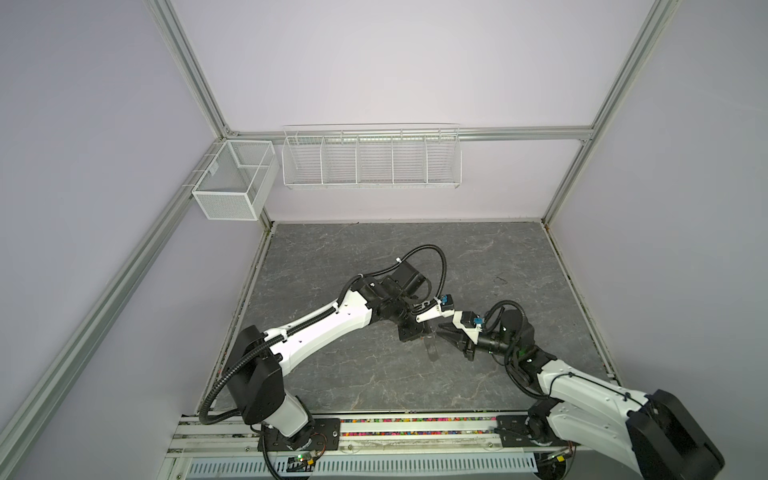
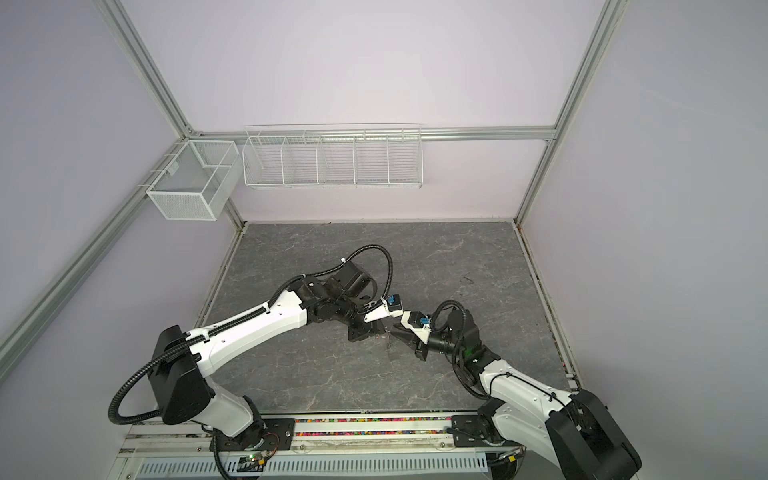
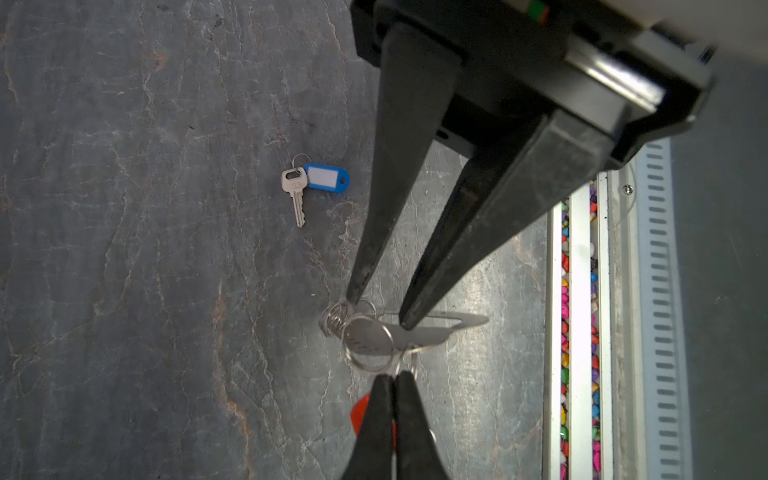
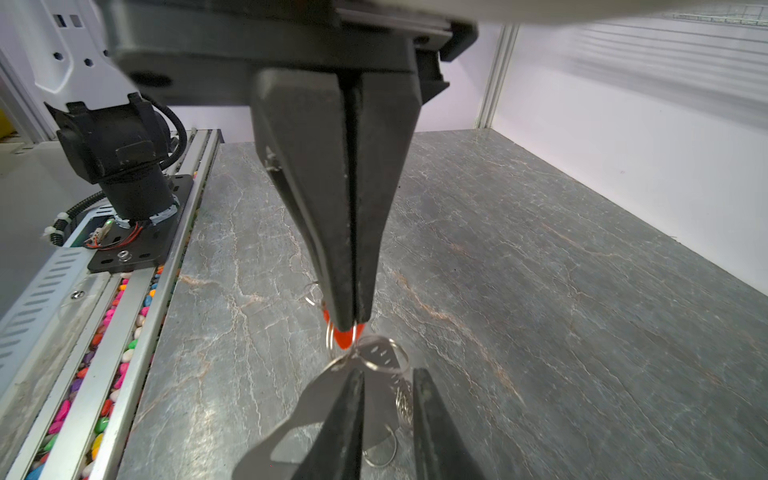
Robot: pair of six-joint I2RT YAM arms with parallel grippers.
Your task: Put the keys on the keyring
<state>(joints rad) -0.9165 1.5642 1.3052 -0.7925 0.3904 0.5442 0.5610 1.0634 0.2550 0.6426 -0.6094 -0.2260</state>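
My left gripper [image 3: 392, 376] is shut on the red-orange tag [image 3: 359, 411], which also shows just past its tips [image 4: 345, 338]. The tag's wire ring meets the flat grey keyring [image 4: 316, 395] and its metal rings [image 3: 336, 316]. My right gripper [image 4: 388, 374] grips the keyring's ringed end, one finger lying over the plate and the other against a coiled ring. Both top views show the two grippers [image 1: 428, 332] [image 1: 441, 328] tip to tip above the slab, the keyring [image 2: 390, 347] hanging between them. The blue-tagged key [image 3: 297, 191] lies flat on the slab, apart from both grippers.
The grey marbled slab [image 1: 374, 386] has walls on three sides. A channel of coloured beads [image 3: 565, 332] and metal rails run along the front edge. A white mesh basket [image 1: 232, 178] hangs on the left wall and a wire rack [image 1: 370, 160] on the back wall.
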